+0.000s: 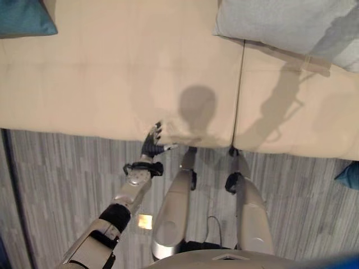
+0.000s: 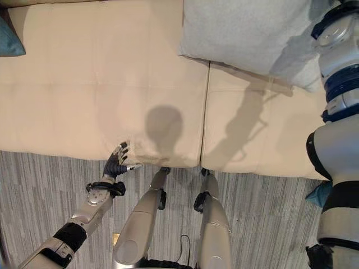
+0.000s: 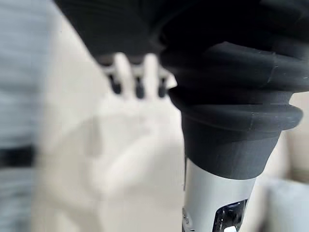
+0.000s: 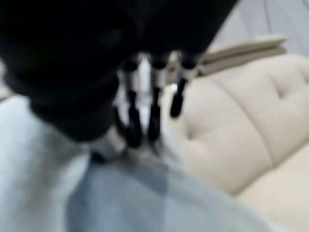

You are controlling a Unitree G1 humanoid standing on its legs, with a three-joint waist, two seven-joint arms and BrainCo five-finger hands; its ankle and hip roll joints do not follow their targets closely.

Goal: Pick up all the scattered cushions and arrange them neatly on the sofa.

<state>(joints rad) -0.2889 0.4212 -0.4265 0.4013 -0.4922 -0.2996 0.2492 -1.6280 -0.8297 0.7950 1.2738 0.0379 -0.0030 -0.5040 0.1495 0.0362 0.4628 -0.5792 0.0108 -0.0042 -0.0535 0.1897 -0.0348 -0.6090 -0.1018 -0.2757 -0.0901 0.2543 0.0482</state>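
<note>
We see the left hand (image 2: pixel 116 161) extended forward at the front edge of the cream sofa (image 1: pixel 84 84), fingers straight and spread, holding nothing. The right hand (image 4: pixel 145 116) is raised over the light grey cushion (image 2: pixel 247 33), fingertips touching the fabric; we cannot tell whether it grips. This cushion lies on the seat, ahead and right of the left hand. A teal cushion (image 1: pixel 22 17) sits far ahead to its left. Grey striped flooring (image 1: pixel 56 168) lies beneath the left arm.

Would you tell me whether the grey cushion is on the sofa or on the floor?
On the sofa: the grey cushion lies on the sofa seat, right hand at it.
</note>
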